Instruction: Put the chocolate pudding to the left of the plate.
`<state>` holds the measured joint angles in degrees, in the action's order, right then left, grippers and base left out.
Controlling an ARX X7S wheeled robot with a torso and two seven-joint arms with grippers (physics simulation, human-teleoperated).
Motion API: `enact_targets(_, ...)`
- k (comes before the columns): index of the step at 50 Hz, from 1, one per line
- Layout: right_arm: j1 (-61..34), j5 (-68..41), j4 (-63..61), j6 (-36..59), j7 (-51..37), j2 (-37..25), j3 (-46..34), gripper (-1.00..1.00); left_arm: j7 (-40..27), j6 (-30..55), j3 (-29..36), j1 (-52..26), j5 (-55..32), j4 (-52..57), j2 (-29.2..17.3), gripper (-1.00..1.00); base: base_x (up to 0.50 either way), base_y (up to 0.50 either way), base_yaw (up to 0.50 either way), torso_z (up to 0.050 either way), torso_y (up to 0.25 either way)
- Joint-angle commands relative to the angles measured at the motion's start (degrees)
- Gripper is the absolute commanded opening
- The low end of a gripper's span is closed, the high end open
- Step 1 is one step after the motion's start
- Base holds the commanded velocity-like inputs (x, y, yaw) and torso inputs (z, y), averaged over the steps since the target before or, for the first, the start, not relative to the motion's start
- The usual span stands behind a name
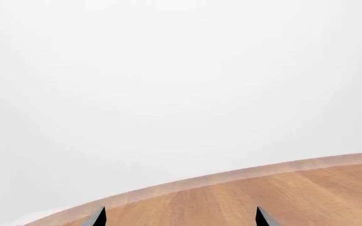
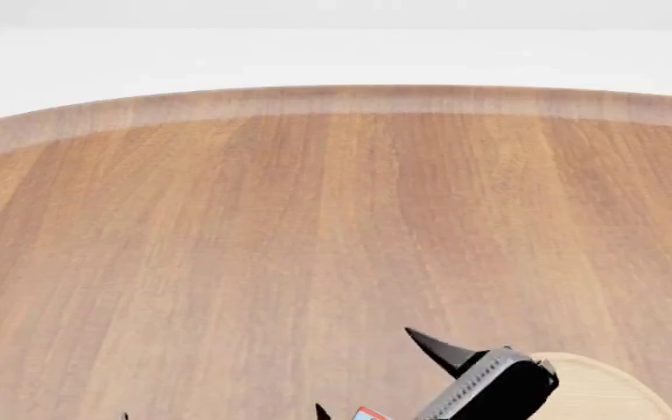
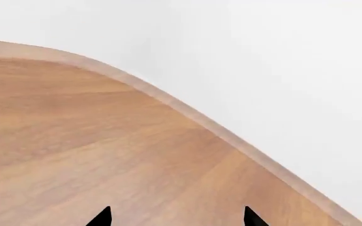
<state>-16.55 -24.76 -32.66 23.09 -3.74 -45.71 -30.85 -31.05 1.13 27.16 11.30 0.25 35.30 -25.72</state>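
A wide wooden worktop fills the head view, with the pale plate at its near right edge. The right tool hangs spread and empty above a sliver of chocolate pudding; the left tool is also spread. The carton is nearly out of frame, so a blind descent may tip it or knock the plate.

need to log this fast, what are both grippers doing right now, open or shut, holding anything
Left gripper: open, jaws spread apart over bare table, holding nothing.
Right gripper: open, jaws wide apart, nothing between them.
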Motion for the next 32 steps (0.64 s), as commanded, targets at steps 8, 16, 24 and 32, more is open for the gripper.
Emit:
enact_targets(8,19.5,17.9,-17.8,-7.6,-24.8,1.4,-0.3,1.00,-3.1,-4.2,0.1,5.2,5.3,6.7,-1.8,1.00,0.00,0.00,0.00,0.000,0.000)
enact_targets(16,28.2,31.6,-22.1,-15.9,-32.6,1.3,-3.7,1.00,-7.2,-13.7,0.2,10.2,13.0,9.5,-3.5,1.00,0.00,0.00,0.00,0.000,0.000)
enact_targets(24,30.7,33.5,-22.8,-19.5,-35.8,1.3,-3.5,1.00,-9.4,-16.0,-0.7,12.2,14.8,10.6,-3.9,1.00,0.00,0.00,0.00,0.000,0.000)
enact_targets(32,31.1,31.1,-21.6,-22.3,-36.4,0.6,-2.7,1.00,-9.8,-16.8,-0.6,11.7,14.4,9.6,-3.9,1.00,0.00,0.00,0.00,0.000,0.000)
